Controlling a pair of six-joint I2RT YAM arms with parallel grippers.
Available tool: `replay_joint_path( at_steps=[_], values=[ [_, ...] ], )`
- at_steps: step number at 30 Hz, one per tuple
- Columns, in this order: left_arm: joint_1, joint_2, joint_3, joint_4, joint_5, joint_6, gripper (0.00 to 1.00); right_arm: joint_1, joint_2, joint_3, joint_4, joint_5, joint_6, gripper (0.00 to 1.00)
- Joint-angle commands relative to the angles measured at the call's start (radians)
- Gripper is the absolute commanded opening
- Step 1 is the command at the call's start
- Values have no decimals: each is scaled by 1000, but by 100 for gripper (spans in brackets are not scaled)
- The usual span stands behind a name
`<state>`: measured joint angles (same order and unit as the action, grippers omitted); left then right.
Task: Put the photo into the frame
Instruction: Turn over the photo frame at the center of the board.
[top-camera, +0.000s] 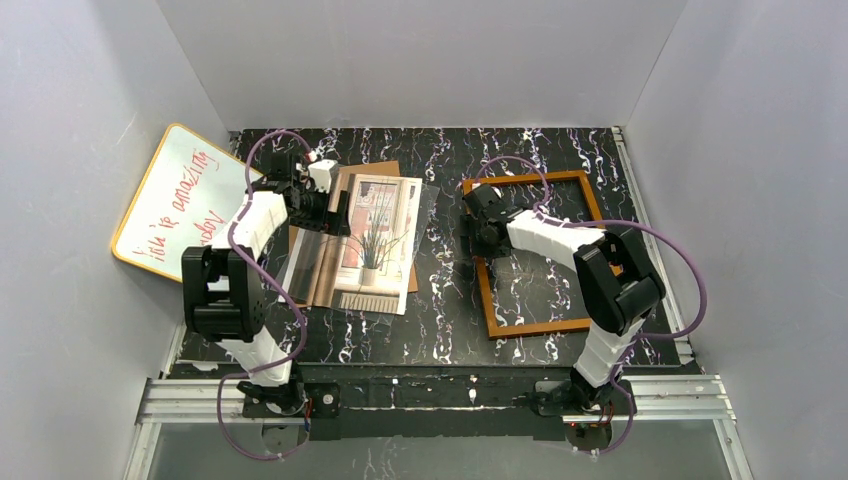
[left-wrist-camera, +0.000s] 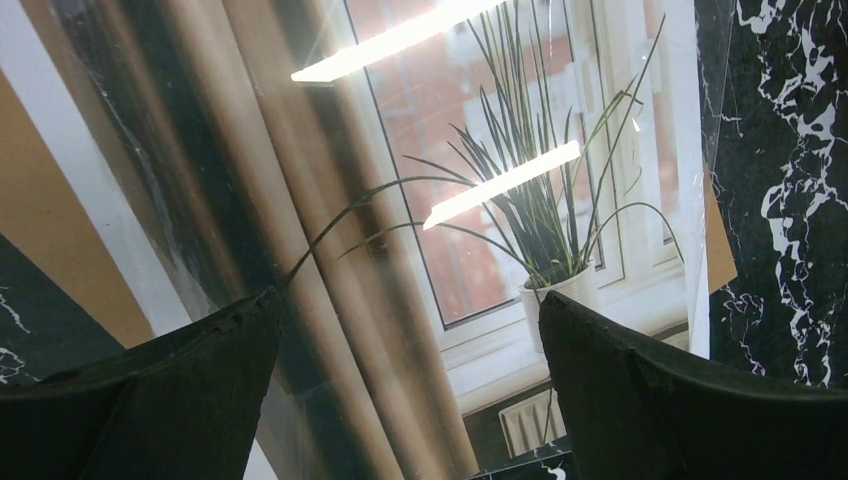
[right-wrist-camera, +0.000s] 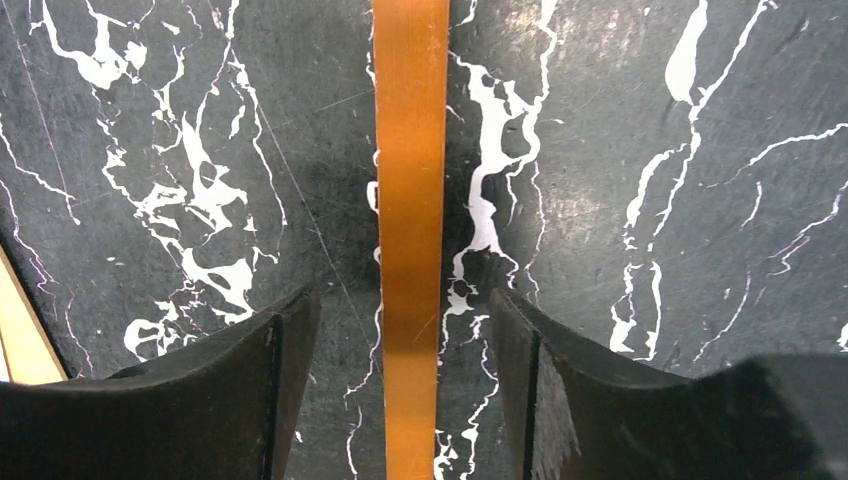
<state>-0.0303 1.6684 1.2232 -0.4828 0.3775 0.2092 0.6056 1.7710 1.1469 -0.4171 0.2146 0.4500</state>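
Nothing is placed yet: the left gripper (left-wrist-camera: 410, 310) hangs wide open with the photo (left-wrist-camera: 520, 200) directly beneath it, while the right gripper (right-wrist-camera: 405, 300), also wide, straddles one rail of the empty frame (right-wrist-camera: 410, 150).

1. Left arm (top-camera: 258, 215) and right arm (top-camera: 545, 235): white link shells are noted between bulky black joint housings.
2. A purple cable (top-camera: 702, 285) is looped loosely along each arm, from base to wrist.
3. Left gripper (left-wrist-camera: 408, 305): fingers (left-wrist-camera: 150, 400) are seen as broad, matte black and rough along the edge.
4. Right gripper (right-wrist-camera: 402, 300): fingers (right-wrist-camera: 600, 400) are likewise matte black; a seam is visible on each inner face.
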Motion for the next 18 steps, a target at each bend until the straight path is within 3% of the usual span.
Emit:
replay_joint_path(
  at_steps=[1,12,18],
  values=[
    [-15,19,36,-65,32,27,98,16,11,-10,1,51,35,68],
    [-31,37,76,-85,-15,-2,98,49,95,63,-70,115,74,37],
    [-31,36,92,-90,-1,-29,98,74,112,181,-119,79,103,15]
  ],
)
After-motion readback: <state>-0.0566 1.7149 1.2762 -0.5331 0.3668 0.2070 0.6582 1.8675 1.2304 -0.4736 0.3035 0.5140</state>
